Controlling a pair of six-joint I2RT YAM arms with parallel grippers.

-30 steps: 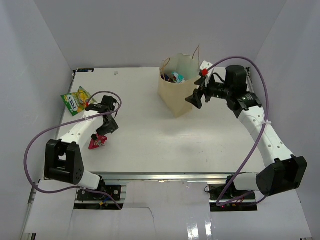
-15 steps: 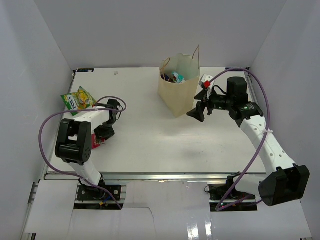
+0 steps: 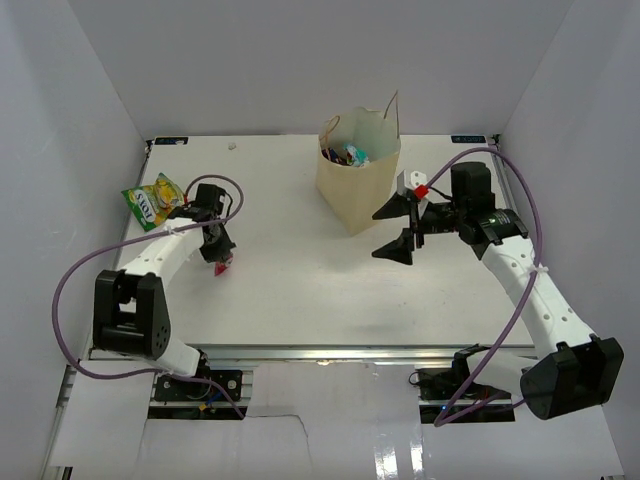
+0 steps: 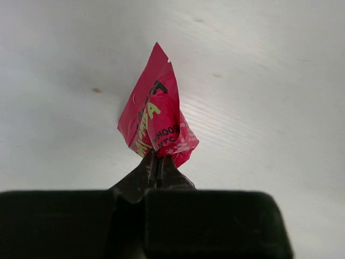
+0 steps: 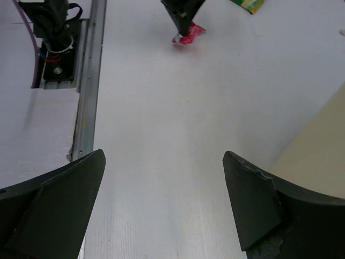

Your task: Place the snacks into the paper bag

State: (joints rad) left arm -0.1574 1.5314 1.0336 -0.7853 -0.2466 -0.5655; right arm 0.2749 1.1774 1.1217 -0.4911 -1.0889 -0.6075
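Observation:
My left gripper (image 4: 157,156) is shut on the upper end of a red-pink snack packet (image 4: 155,120), which hangs just above the table at the left (image 3: 221,264). A green-yellow snack packet (image 3: 154,199) lies flat near the left wall. The tan paper bag (image 3: 355,187) stands upright at the back centre with several packets inside its open top. My right gripper (image 3: 395,230) hovers open just to the right of the bag, nothing between its fingers (image 5: 62,197). In the right wrist view the bag's wall (image 5: 318,151) fills the right edge and the red packet (image 5: 188,34) shows far off.
White walls close in the table (image 3: 300,290) on three sides. A purple cable loops from each arm. A metal rail (image 5: 86,81) runs along the table's near edge.
My left gripper closed on the red-pink packet and lifted it slightly up the table. My right gripper drew back from the bag's side, staying open.

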